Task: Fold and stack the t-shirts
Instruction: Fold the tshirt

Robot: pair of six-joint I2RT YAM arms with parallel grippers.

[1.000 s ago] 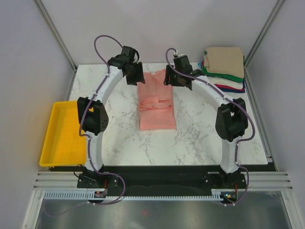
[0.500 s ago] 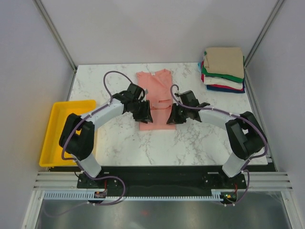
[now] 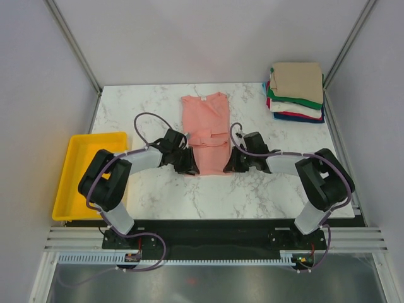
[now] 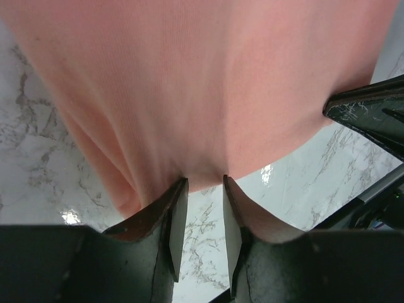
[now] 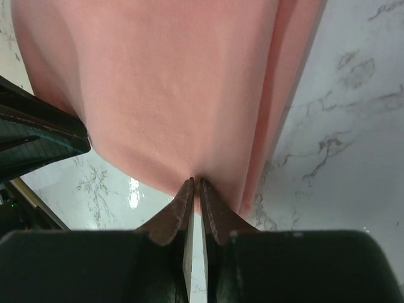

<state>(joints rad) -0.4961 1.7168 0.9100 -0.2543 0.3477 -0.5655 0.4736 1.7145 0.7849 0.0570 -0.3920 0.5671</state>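
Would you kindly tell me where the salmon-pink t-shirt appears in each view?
Top external: the salmon-pink t-shirt sits just above the frame's centre.
Left wrist: it fills the upper frame, above the left end effector.
Right wrist: it fills the upper left, above the right end effector.
Shared landmark: the white marble table.

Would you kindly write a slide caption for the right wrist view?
Right gripper shut on the near edge of the salmon-pink cloth t-shirt, over the white marble-patterned table.
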